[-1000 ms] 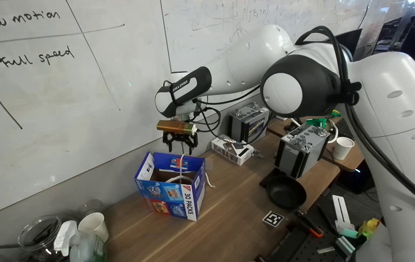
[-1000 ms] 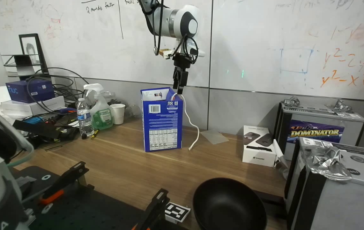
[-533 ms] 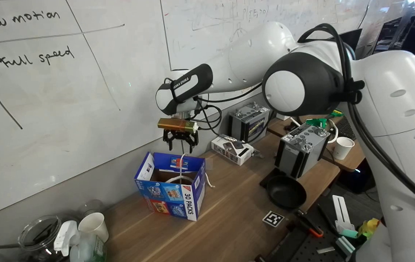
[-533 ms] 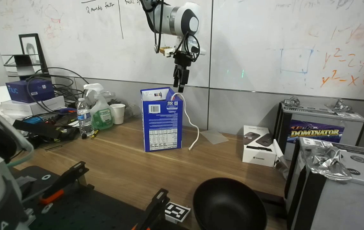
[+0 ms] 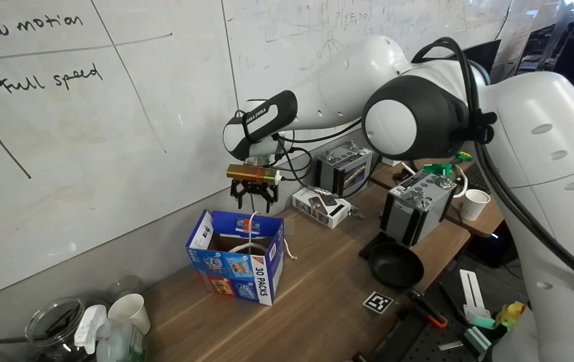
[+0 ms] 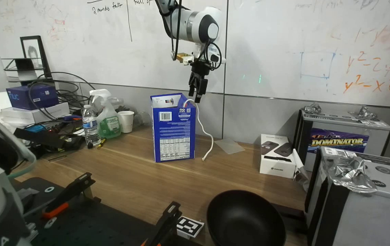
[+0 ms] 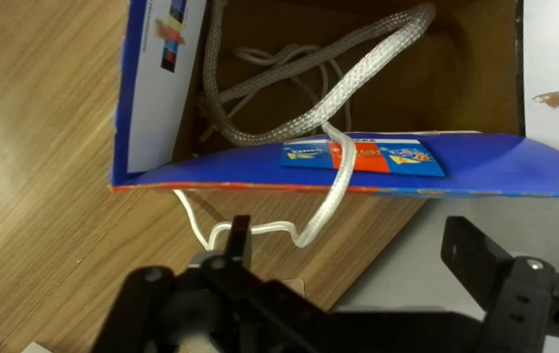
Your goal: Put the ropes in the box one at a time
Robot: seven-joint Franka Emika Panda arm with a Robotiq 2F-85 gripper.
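Note:
The blue printed box (image 5: pixel 234 274) stands with its top open on the wooden table, close to the wall. In the wrist view a thick white rope (image 7: pixel 357 81) loops inside it, with thinner white cord (image 7: pixel 284 56) beneath. Over the wall-side edge of the box runs a stretch of white rope (image 7: pixel 340 184); its outer part (image 6: pixel 200 123) hangs down the side and its end lies by the table. My gripper (image 5: pixel 254 206) hovers above that rear edge, jaws wide apart and holding nothing. In the wrist view the draped rope passes below and behind one finger (image 7: pixel 238 240), apparently without contact.
Against the back rises a whiteboard wall (image 5: pixel 176 100). A white carton (image 6: pixel 277 155) and two grey boxy devices (image 5: pixel 415 208) stand to one side, near a black pan (image 6: pixel 246 218). A spray bottle (image 6: pixel 109 119) and paper cup (image 6: pixel 126 121) sit on the opposite side.
My gripper, jaws apart throughout, has shifted slightly rightward in both exterior views and, over the last half second, a little lower. The box and ropes stay where they were.

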